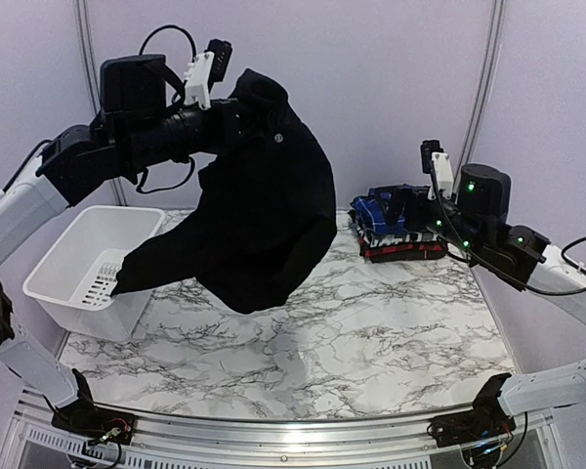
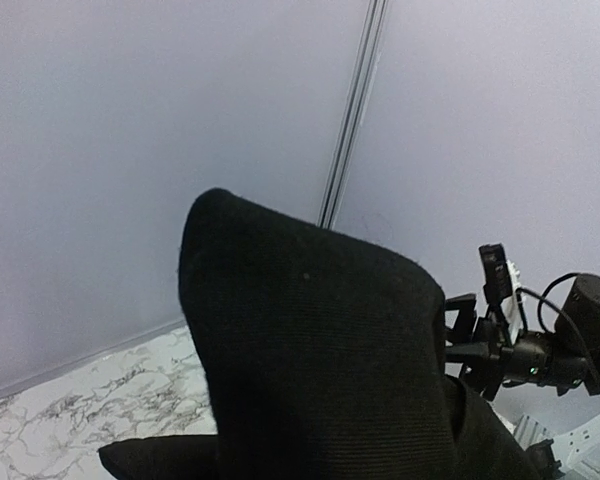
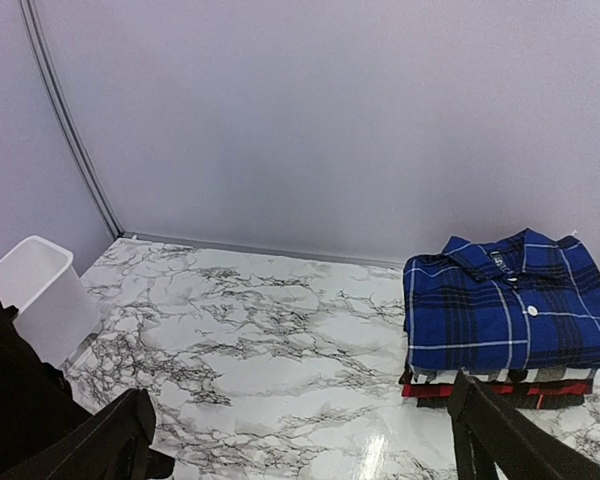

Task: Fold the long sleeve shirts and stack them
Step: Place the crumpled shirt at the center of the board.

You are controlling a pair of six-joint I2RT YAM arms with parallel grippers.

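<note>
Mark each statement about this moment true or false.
1. The left claw is shut on the black shirt, which hangs from it above the table. True.
2. The right claw is shut on the blue plaid shirt. False: it is open and holds nothing.
3. The blue plaid shirt lies on top of the folded stack. True.
4. The white basket stands on the right side of the table. False: it stands on the left side, and the stack is on the right.
</note>
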